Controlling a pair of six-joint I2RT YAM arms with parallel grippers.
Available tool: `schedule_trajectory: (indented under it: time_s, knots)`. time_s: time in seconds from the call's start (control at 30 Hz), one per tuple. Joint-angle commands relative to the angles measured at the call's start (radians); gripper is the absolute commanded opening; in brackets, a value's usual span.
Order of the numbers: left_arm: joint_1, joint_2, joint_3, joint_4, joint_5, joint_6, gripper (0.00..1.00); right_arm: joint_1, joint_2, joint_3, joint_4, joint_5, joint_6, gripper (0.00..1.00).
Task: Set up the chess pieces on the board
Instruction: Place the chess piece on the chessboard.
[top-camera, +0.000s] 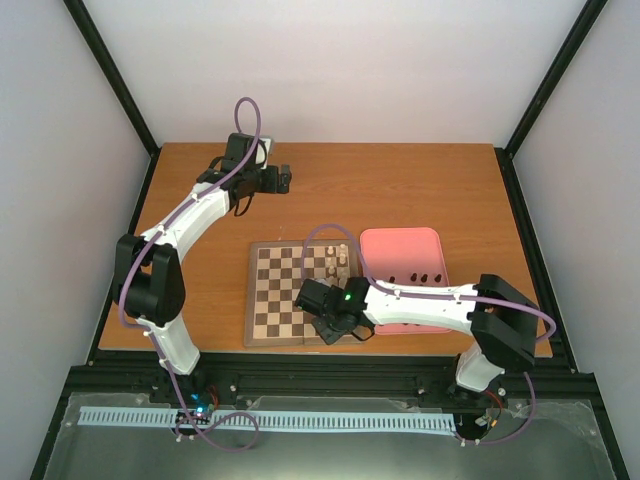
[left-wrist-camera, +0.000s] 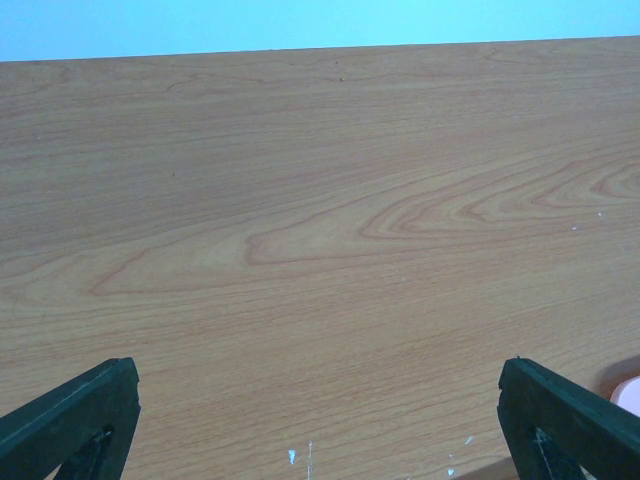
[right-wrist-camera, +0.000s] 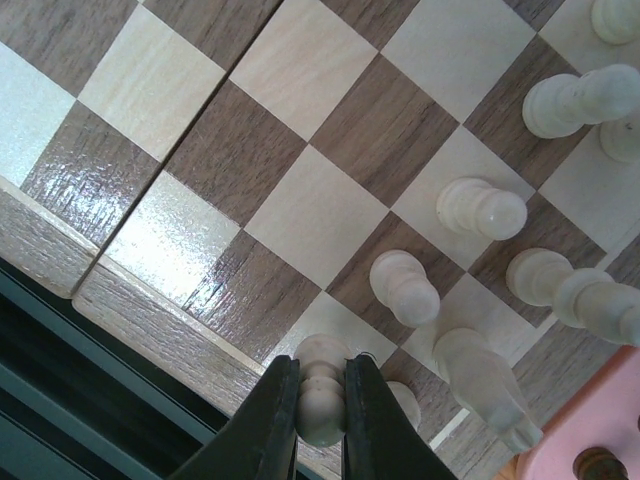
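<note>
pinched shut in the right gripper, a cream pawn sits over the board edge row, beside standing cream pieces. placing is in hand; next, lower it upright, then release. farther off, the left gripper gapes empty over the table.

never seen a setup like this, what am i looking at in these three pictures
Two robot arms are bolted at the near edge of a wooden table. The wide picture looks down from above; the other two come from a camera on each wrist. On the table lie a chessboard with several cream pieces and a pink tray holding dark pieces. The right end effector is shut on a cream piece near the board's edge. The left end effector is open over bare table.
</note>
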Motion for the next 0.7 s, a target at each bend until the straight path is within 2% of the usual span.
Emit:
schedule_trajectory:
  time_s: [0.0,0.67]
  knots:
    - [0.008,-0.007,0.035,0.005,0.009,-0.011,1.00,0.013,0.024,0.023,0.018,0.006,0.011,0.08]
    - [0.007,-0.009,0.034,0.004,0.009,-0.012,1.00,0.014,0.068,-0.001,0.011,0.020,0.032,0.09]
